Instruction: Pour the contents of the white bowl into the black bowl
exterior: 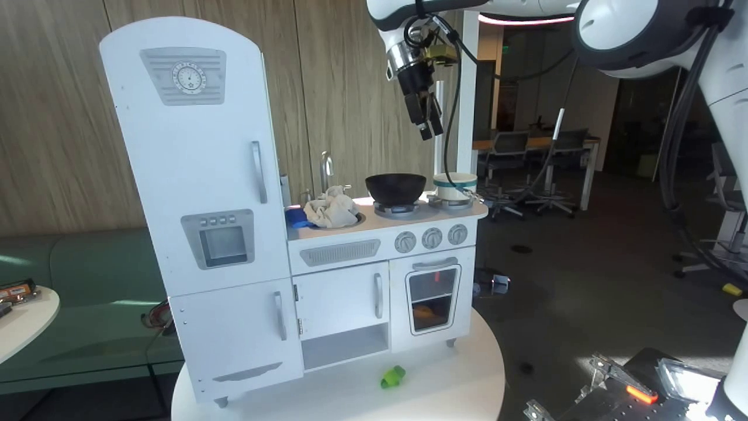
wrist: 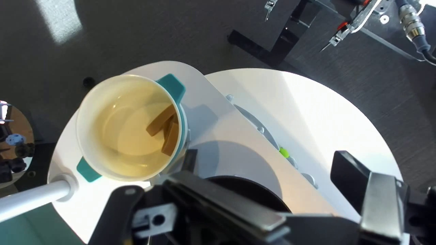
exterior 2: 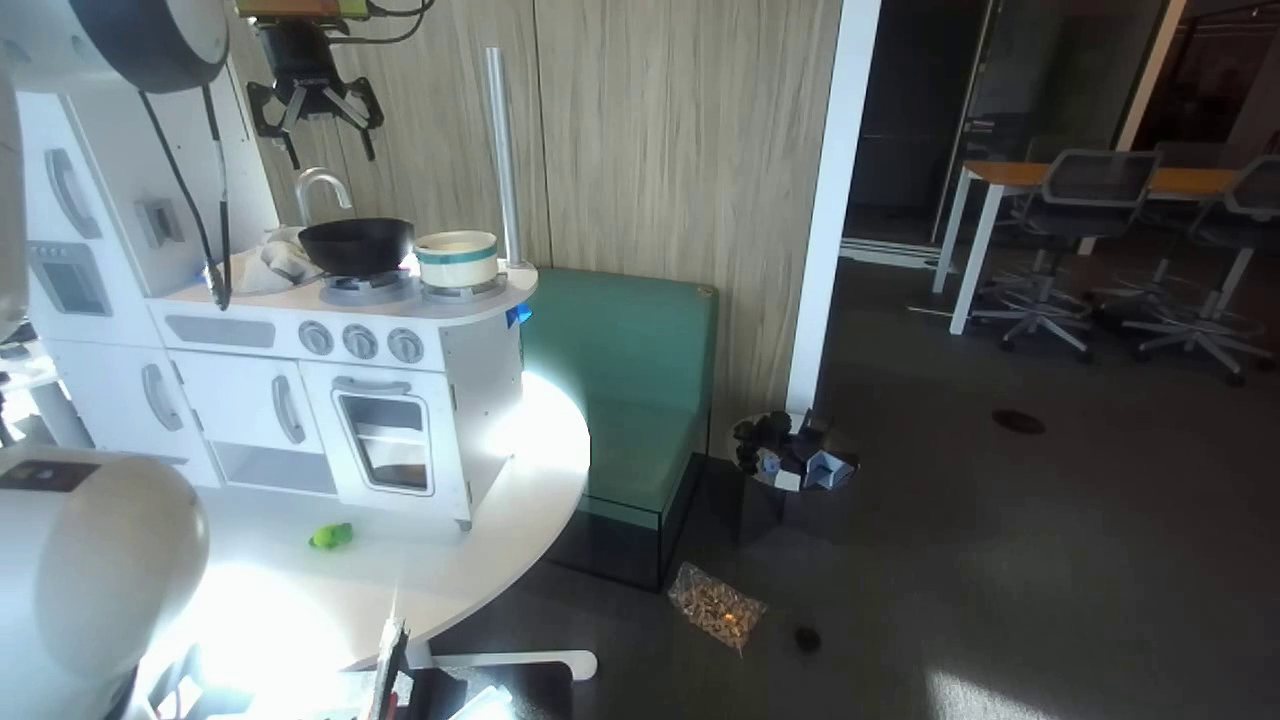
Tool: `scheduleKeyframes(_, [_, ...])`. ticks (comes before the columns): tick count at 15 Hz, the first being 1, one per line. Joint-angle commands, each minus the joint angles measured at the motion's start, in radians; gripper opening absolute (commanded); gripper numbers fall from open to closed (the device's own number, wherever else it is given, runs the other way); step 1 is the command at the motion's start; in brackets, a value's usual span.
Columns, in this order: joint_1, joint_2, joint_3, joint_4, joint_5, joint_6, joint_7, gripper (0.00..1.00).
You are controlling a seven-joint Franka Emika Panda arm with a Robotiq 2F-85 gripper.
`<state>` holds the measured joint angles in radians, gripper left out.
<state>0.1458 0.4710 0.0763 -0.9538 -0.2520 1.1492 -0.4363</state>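
Observation:
The white bowl (exterior: 456, 190) has a teal band and teal handles. It stands upright on the right burner of the toy stove, also in an exterior view (exterior 2: 457, 268). In the wrist view (wrist: 119, 136) it holds a few brown blocks (wrist: 172, 137) against one wall. The black bowl (exterior: 396, 189) stands on the burner beside it, also in an exterior view (exterior 2: 358, 246). In the wrist view the black bowl (wrist: 245, 190) is mostly hidden behind the gripper, so its inside cannot be seen. My gripper (exterior 2: 332, 158) is open and empty, high above the stove top, touching neither bowl.
A pale cloth (exterior: 333, 209) lies in the sink left of the black bowl, by a faucet (exterior: 326, 169). The tall white toy fridge (exterior: 193, 152) stands at the left. A metal pole (exterior 2: 503, 155) rises behind the white bowl. A green toy (exterior: 392, 377) lies on the table.

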Motion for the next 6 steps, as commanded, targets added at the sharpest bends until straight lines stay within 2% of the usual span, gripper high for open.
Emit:
scheduleKeyframes(1, [0.032, 0.07, 0.0, 0.087, 0.003, 0.064, 0.094, 1.0])
scheduleKeyframes(3, [0.049, 0.086, -0.002, 0.091, -0.008, 0.15, 0.147, 1.0])
scheduleKeyframes(6, [0.079, 0.101, -0.009, 0.091, -0.077, 0.262, 0.144, 1.0])
